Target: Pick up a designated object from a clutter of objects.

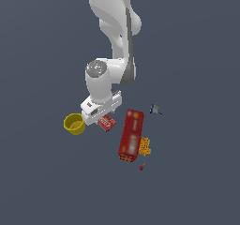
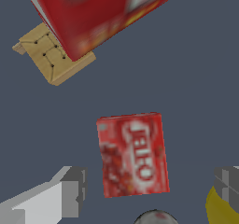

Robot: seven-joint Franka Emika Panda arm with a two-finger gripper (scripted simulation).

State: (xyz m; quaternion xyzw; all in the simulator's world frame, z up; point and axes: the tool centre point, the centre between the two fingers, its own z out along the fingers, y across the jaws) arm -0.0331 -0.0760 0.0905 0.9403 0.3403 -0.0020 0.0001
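The designated object, a small flat red box point(image 2: 133, 154) with white lettering, lies face up between my two grey fingers point(image 2: 70, 190), which stand wide apart on either side of it. My gripper point(image 2: 149, 190) is open and holds nothing. In the exterior view the gripper point(image 1: 102, 116) hangs just over the small red box point(image 1: 107, 122) and partly covers it. I cannot tell how high the fingertips are above the box. The clutter of objects lies around it: a yellow bowl point(image 1: 74, 123), a long red carton point(image 1: 131, 135) and an orange patterned piece point(image 1: 145, 146).
The yellow bowl's rim point(image 2: 219, 209) sits right beside one finger. A grey rounded can top point(image 2: 156, 217) shows at the wrist view's edge. The long carton point(image 2: 93, 13) overlaps a tan wooden piece point(image 2: 51, 55). Tiny bits lie apart: a red one point(image 1: 141, 168) and a bluish one point(image 1: 155, 109).
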